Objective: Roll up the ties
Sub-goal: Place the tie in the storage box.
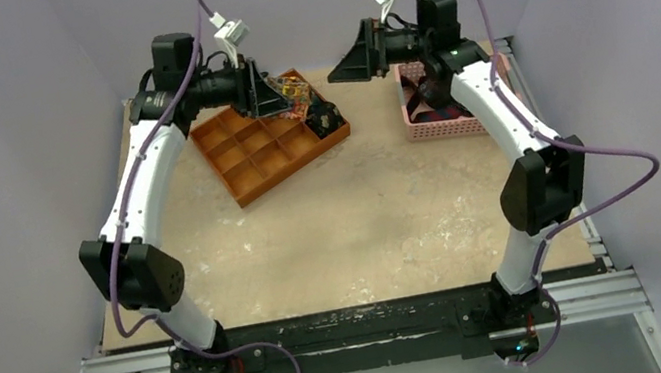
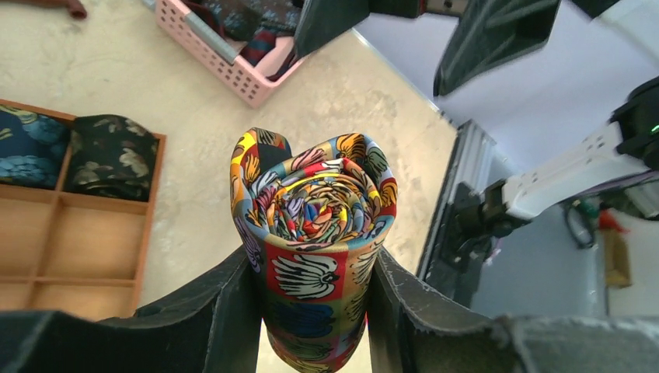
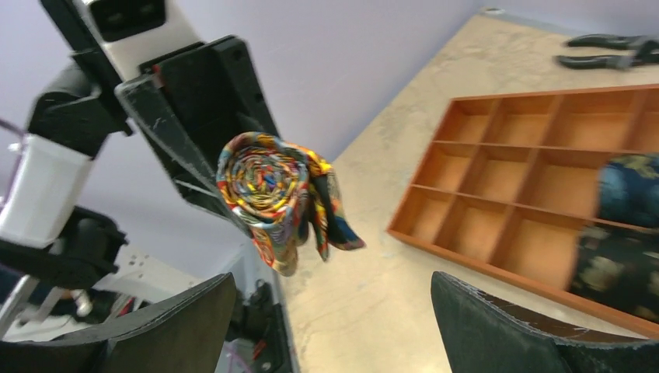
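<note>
Grip matters most here: the left gripper [image 2: 315,272] is pressed onto the sides of the orange-yellow-red tie [image 2: 311,206]. The tie is wound into a tight roll and held in the air above the far corner of the tray [image 1: 247,165], well off the table [image 1: 353,223]. One loose end [image 3: 334,225] flaps out beside the roll. I'd say the squeeze wants to be firm and even until the roll is down inside a compartment, with that end tucked against a wall, or it could spring open.

A blue coil [image 2: 27,148] and a blackish coil [image 2: 109,155] sit in neighbouring corner squares. The squares next to them look bare, and their thin dividers are the edges to mind when lowering straight down. Middle of the table is open, with plenty of room to swing.

Further right, the right gripper [image 3: 330,303] hovers with its fingers spread wide, holding nothing, facing the roll from nearby. Beside it the pink basket [image 1: 443,125] holds more ties [image 2: 241,15], close to the table's right edge.
</note>
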`<move>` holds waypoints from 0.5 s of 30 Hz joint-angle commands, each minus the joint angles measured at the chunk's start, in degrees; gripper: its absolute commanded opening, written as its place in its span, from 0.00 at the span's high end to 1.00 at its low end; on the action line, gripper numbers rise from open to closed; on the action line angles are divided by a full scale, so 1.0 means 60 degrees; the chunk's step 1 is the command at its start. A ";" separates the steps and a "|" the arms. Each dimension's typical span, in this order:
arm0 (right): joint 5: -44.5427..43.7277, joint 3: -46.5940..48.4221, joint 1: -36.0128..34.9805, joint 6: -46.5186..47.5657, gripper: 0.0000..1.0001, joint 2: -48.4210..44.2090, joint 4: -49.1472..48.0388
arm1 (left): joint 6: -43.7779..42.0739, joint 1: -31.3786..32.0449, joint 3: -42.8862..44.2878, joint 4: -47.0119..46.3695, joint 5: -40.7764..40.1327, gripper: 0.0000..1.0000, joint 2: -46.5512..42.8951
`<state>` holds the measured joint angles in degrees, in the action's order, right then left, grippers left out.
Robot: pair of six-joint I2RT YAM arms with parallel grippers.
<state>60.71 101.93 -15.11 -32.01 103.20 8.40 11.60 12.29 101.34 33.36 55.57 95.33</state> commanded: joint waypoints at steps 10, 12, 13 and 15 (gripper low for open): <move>-0.1352 -0.0362 0.0777 0.2211 0.02 -0.1063 0.1911 | -0.6227 0.0831 0.4825 0.7203 -0.2605 1.00 0.4102; -0.1372 -0.0448 0.0829 0.2279 0.02 -0.1163 0.1974 | -0.6335 0.0957 0.5017 0.7234 -0.3100 1.00 0.4562; -0.1397 -0.0487 0.0854 0.2294 0.02 -0.1204 0.2015 | -0.6346 0.0996 0.5062 0.7164 -0.3299 1.00 0.4777; -0.1423 -0.0566 0.0899 0.2330 0.02 -0.1276 0.2069 | -0.6370 0.1099 0.5068 0.6960 -0.3625 1.00 0.5030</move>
<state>53.43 99.09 -10.20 -20.73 99.48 20.08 -21.96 17.85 128.49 72.03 40.07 123.66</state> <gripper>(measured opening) 0.983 0.425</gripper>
